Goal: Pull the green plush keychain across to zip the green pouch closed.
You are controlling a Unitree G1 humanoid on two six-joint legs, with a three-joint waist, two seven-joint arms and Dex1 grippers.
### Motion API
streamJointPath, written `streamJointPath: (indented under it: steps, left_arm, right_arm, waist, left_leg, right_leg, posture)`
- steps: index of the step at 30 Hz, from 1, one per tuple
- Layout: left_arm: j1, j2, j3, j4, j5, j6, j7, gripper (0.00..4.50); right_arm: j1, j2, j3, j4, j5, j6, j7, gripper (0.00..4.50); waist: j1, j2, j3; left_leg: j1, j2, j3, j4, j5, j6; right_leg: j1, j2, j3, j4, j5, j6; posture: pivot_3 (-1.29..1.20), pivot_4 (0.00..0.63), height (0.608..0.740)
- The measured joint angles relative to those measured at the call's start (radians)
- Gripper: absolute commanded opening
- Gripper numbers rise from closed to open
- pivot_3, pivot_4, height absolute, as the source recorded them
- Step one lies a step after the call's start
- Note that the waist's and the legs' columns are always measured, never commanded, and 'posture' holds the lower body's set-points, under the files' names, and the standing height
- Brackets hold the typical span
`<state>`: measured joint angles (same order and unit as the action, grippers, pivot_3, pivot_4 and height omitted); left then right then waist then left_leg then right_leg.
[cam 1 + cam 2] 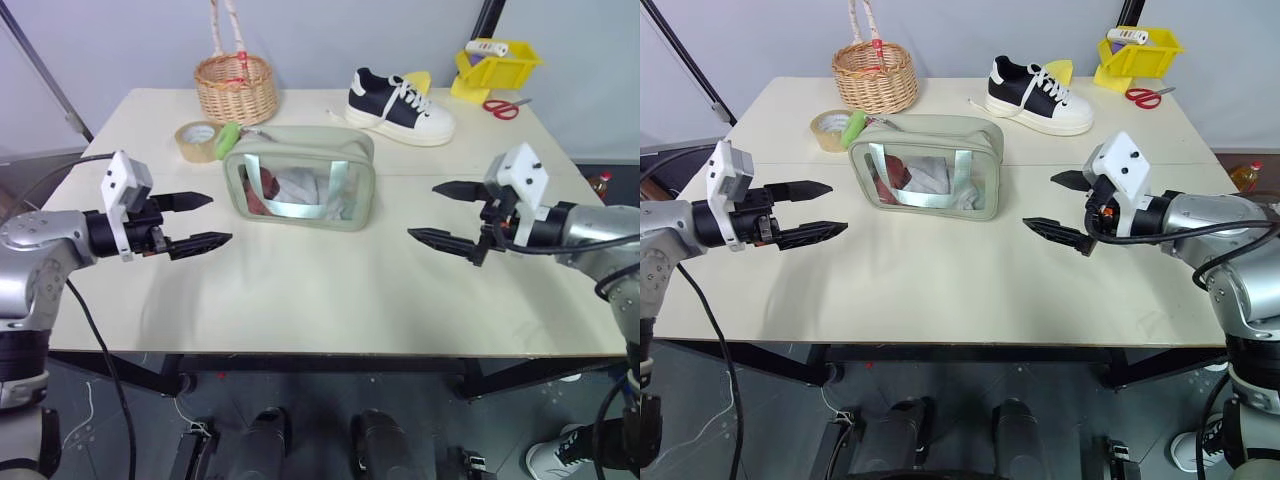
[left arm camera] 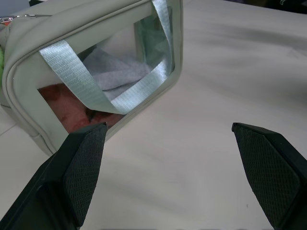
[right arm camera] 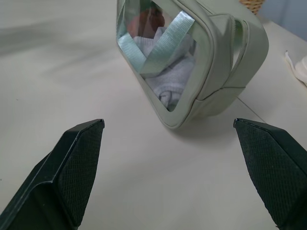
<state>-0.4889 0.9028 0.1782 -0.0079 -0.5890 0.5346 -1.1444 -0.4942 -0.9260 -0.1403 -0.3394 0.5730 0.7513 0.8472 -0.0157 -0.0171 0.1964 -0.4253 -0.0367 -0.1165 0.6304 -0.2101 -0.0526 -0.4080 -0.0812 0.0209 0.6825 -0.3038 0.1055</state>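
- Left hand [image 1: 205, 222]: I hold it above the tabletop [image 1: 320, 290], to the left of the green pouch [image 1: 300, 180], fingers spread wide and gripping nothing.
- Right hand [image 1: 448, 215]: mirrored on the pouch's right, likewise fully spread and empty; both hands stand apart from the bag.
- Green pouch: upright near the tabletop's middle, clear window toward me, two pale straps crossing it; grey cloth and something reddish lie inside.
- Green plush keychain [image 1: 227, 141]: a lime tuft at the pouch's rear left top corner, just beside the tape roll [image 1: 197, 141], so I judge the pull must travel toward the right end.
- Risk 1: the pouch is light and unanchored; pulling the charm without my right hand bracing the far end would likely drag or tip the whole bag.
- Risk 2: the charm is soft and small; a pinch may slip off the fuzz, or catch the tape roll next to it.
- Hidden: the zipper track runs along the top, away from me; I cannot tell how far it is open.
- Background: wicker basket [image 1: 236, 88], sneaker [image 1: 400, 106], yellow bin [image 1: 495, 68], scissors [image 1: 502, 107], all well clear.
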Motion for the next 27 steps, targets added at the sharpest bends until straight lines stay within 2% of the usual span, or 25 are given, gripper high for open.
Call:
streamJointPath:
  steps: [15,17,20,22,27]
  left_arm:
    - [-0.089,-0.003,0.050,0.089,-0.037,0.049,0.024,4.45]
    - [-0.114,-0.004,0.067,0.103,-0.054,0.077,0.053,4.45]
    - [-0.176,-0.022,0.115,0.124,-0.073,0.104,0.118,4.45]
    - [-0.188,-0.027,0.144,0.123,-0.082,0.107,0.144,4.45]
    - [-0.165,-0.049,0.155,0.121,-0.090,0.109,0.154,4.45]
  right_arm:
    - [-0.029,0.004,0.001,-0.001,0.002,0.032,-0.013,4.50]
    - [-0.086,0.008,0.019,0.008,0.000,0.052,-0.021,4.50]
    - [-0.287,0.054,0.122,0.085,-0.053,0.067,-0.038,4.50]
    - [-0.432,0.112,0.223,0.174,-0.125,0.052,-0.041,4.50]
    - [-0.646,0.286,0.412,0.435,-0.294,-0.032,-0.039,4.50]
  waist:
    - [-0.002,0.000,0.000]
    - [-0.004,0.000,0.000]
    - [-0.015,0.000,0.000]
    - [-0.026,0.000,0.000]
    - [-0.034,0.000,0.000]
  left_leg:
    - [0.000,0.000,0.000,0.000,0.000,0.000]
    - [0.000,0.000,0.000,0.000,0.000,0.000]
    - [0.000,0.000,0.000,0.000,0.000,0.000]
    - [0.001,0.000,0.000,0.000,0.000,0.000]
    - [-0.001,-0.001,0.000,-0.002,0.000,-0.001]
  right_leg:
    - [0.000,0.000,0.000,0.000,0.000,0.000]
    - [0.000,0.000,0.000,0.001,0.000,0.000]
    - [-0.001,0.001,0.000,0.001,0.000,0.000]
    - [-0.001,0.001,0.000,0.002,0.000,0.000]
    - [-0.005,0.001,0.001,0.003,0.000,0.000]
  posture:
    - [0.00,0.150,0.695]
    - [0.00,0.150,0.695]
    - [0.00,0.150,0.695]
    - [0.00,0.150,0.695]
    - [0.00,0.150,0.695]
